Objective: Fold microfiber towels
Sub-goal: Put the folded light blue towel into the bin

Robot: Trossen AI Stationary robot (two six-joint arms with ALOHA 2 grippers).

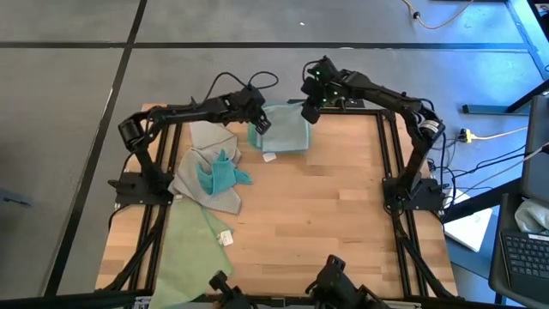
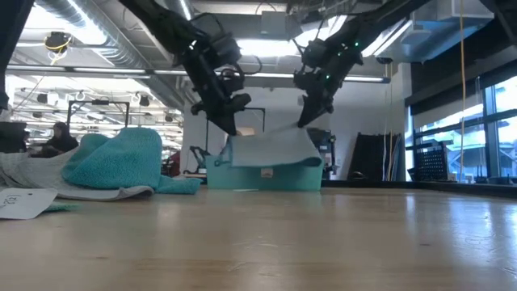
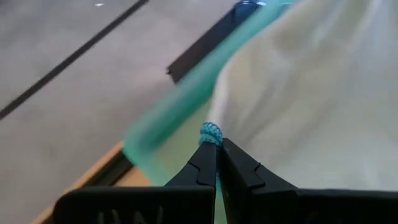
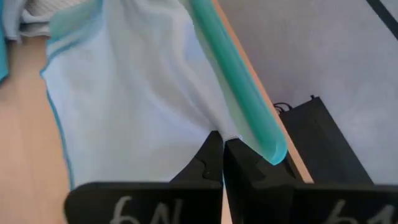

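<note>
A pale blue-green towel (image 1: 287, 133) (image 2: 271, 147) hangs between my two grippers at the table's far edge and drapes over the teal bin (image 2: 242, 176). Its white tag (image 2: 266, 171) hangs over the bin's near wall. My left gripper (image 1: 260, 123) (image 3: 214, 152) is shut on the towel's left far corner. My right gripper (image 1: 310, 110) (image 4: 222, 149) is shut on its right far corner. At the table's left lie a grey towel (image 1: 206, 184) with a crumpled teal towel (image 1: 219, 174) on it, and a pale green towel (image 1: 193, 245) nearer. My left gripper pinches the towel's teal-hemmed corner (image 3: 211, 132) between its two fingertips, slanting down from the table's left. The cloth falls away from that corner onto the bin. My right gripper pinches the towel's far edge at its corner (image 4: 217, 129) between its fingertips, slanting down from the right, beside the bin's rim (image 4: 242, 87). The cloth spreads slack below it.
The bare wooden tabletop (image 1: 334, 206) stretches across the middle and right. Black frame rails (image 1: 390, 154) run along the table's sides. A white label (image 2: 20, 202) lies near the low camera on the left.
</note>
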